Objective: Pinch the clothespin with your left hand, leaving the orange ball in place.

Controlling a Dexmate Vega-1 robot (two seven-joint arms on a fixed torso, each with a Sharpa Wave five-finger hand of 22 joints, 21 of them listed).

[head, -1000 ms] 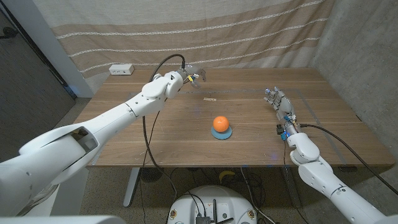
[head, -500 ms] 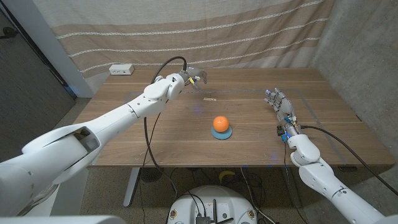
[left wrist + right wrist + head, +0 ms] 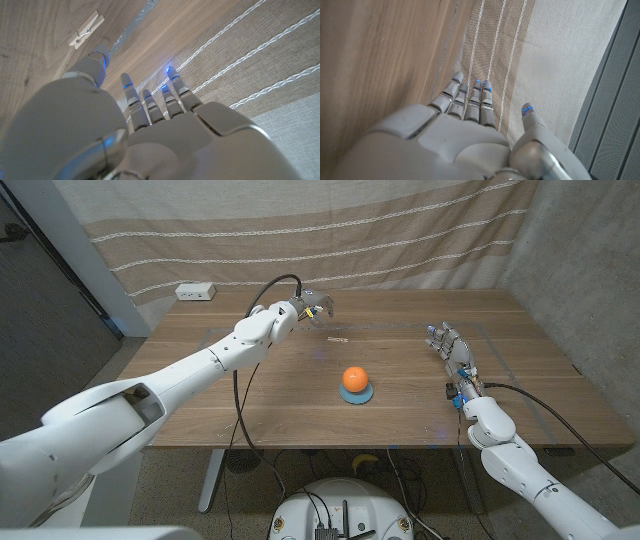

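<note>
A small pale wooden clothespin [image 3: 339, 337] lies on the table behind the orange ball [image 3: 354, 378], which sits on a blue ring base [image 3: 357, 394]. My left hand [image 3: 312, 306] hovers above the table, up and to the left of the clothespin, fingers apart and holding nothing. In the left wrist view the clothespin [image 3: 86, 30] lies just beyond my left hand [image 3: 145, 120], untouched. My right hand [image 3: 448, 344] stands at the right side of the table, fingers straight and spread, holding nothing; the right wrist view shows that right hand [image 3: 465, 130] the same way.
A white power strip [image 3: 195, 292] lies at the table's back left corner. A striped beige curtain [image 3: 300, 230] hangs behind the table. A black cable [image 3: 268, 284] loops off my left wrist. Pale tape lines [image 3: 480, 330] mark the right part of the tabletop.
My left hand has drifted slightly to the right, closer to the clothespin. The ball, the clothespin and my right hand have stayed put.
</note>
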